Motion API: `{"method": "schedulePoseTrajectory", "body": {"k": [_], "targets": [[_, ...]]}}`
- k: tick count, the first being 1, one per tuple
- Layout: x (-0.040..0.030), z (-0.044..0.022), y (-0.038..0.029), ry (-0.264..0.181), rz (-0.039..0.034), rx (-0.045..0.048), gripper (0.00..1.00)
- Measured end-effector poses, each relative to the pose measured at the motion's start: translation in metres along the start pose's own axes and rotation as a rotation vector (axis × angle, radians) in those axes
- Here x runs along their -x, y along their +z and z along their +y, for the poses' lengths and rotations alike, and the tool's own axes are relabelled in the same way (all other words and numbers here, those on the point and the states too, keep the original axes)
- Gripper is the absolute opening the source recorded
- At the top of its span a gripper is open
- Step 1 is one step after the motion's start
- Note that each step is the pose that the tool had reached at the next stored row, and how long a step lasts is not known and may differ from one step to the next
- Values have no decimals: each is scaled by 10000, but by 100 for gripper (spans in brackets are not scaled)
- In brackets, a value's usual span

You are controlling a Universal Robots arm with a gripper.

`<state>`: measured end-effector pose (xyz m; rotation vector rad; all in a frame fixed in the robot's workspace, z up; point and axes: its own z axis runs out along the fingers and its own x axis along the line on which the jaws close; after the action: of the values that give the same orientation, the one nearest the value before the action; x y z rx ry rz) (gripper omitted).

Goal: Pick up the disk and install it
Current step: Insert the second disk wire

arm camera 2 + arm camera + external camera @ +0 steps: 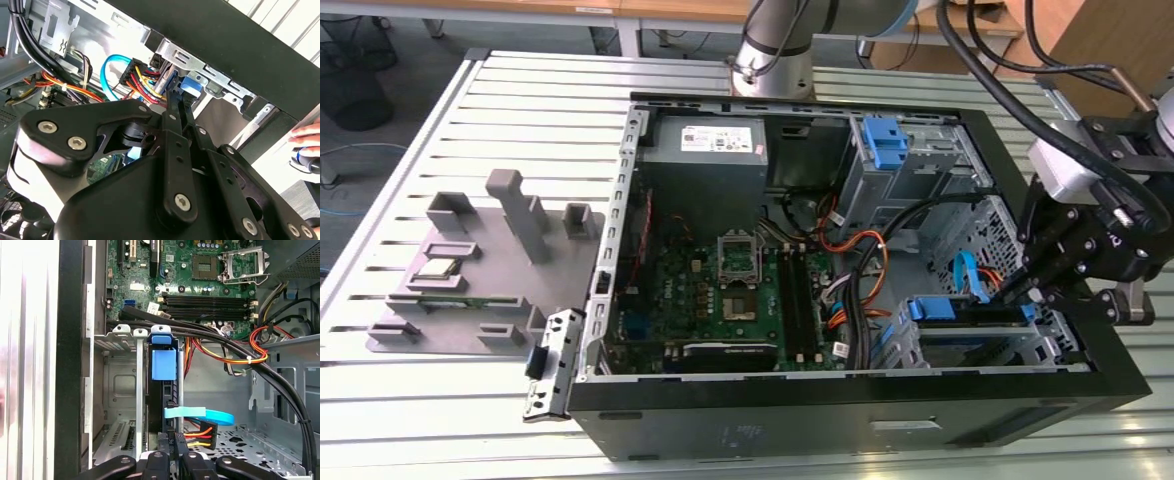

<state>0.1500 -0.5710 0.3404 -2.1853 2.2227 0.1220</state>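
Underneath everything lies a slatted metal table (520,90), with grey floor and a wooden desk edge beyond it at the far side of the exterior view. Well off toward that view's left of the pincer (1025,290), a grey fixture block (480,265) sits on the slats with upright posts and small parts in its pockets. Nearer, the open computer case (854,410) lies on its side: a grey power-supply box (720,140) at the far end, the green motherboard (720,300) in the middle, then bundles of orange, red and black cables (861,265) crossing toward the drive bays.

Right at the pincer stands the lower drive cage (987,345). The disk (164,390) sits edge-up in that cage, its blue rail tab (164,365) showing in the first wrist view, directly ahead of the fingertips. The pincer reaches down at the cage; its black fingers (175,120) look drawn close together along the disk's edge, though whether they actually pinch it I cannot tell. A blue data cable (205,415) and a multicoloured power plug (200,435) lie just beside the fingers. Past the case wall, a person's hand (306,140) rests on the table.
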Motion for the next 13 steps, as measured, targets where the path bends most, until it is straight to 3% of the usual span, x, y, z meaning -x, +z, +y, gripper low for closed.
{"method": "schedulePoseTrajectory", "body": {"k": [13], "targets": [[7,40,48,-1,4,0,17]]}}
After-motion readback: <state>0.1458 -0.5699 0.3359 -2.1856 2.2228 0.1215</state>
